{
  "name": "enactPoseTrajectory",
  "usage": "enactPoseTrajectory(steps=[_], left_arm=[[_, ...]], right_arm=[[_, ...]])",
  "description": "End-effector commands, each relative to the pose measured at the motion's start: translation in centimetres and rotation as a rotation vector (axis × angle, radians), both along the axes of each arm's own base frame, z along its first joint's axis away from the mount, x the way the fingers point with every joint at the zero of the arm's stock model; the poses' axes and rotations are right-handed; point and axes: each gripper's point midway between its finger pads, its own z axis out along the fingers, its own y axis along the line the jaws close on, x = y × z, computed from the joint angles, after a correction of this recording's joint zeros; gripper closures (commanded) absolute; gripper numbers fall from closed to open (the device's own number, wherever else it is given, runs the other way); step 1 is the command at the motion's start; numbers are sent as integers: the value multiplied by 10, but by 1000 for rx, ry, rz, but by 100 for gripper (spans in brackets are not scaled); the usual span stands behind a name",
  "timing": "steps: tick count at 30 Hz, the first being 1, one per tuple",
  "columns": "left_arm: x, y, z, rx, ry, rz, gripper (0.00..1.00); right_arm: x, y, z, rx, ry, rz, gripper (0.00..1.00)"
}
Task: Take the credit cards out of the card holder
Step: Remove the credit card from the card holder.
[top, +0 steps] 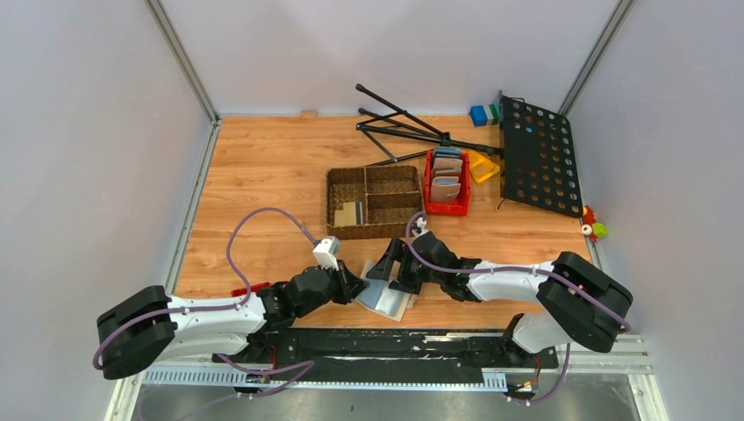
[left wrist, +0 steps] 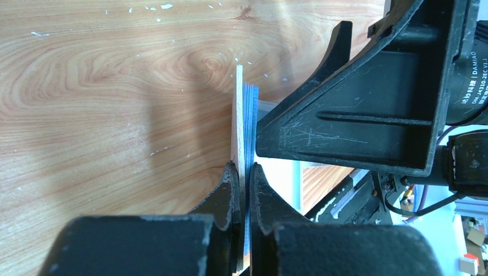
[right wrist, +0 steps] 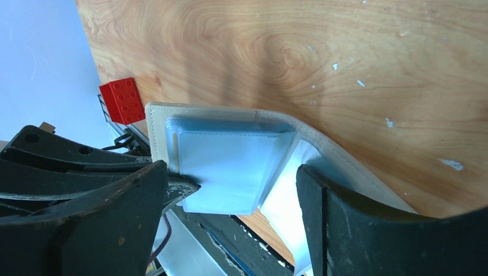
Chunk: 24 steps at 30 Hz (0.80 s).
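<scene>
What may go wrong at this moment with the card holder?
1. The left gripper pinches the card holder only at its edge; a pull may slip it free.
2. The open right gripper straddles the whole stack of pale blue pockets, so closing may grab pockets, not a card.

The card holder [top: 387, 296] lies open at the near edge of the table [top: 263, 175]. Its beige cover has a stitched rim and is bowed rather than flat. Inside is a stack of pale blue clear pockets, slightly fanned. Seen edge-on, one cream flap and the blue pockets stand upright, pinched in the left gripper [left wrist: 244, 172]. Whether any card sits in the pockets cannot be told. Two credit cards [top: 348, 214], tan and dark grey, rest in the near left compartment of the basket [top: 331, 202], well apart from the card holder.
</scene>
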Motion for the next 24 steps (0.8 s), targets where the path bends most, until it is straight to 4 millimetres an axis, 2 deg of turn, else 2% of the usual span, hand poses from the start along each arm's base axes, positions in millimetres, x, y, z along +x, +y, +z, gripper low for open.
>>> enactPoseTrajectory(steps=[1,6,14,21,24], left_arm=[[9,-10,29,-65,-67,8,95],[8,-11,29,-67,-67,1,93],[7,-13,29,-68,-67,-8,88],[6,-14,28,-67,-65,-15,87],[7,-14,29,-69,-66,-15,87]], right_arm=[[3,-3,1,0,-10,-11,21],[3,-1,-8,-23,20,-10,28],[2,-1,-16,-42,36,-3,31],[3,4,-8,-6,17,15,19],[3,3,-10,-10,20,16,27]])
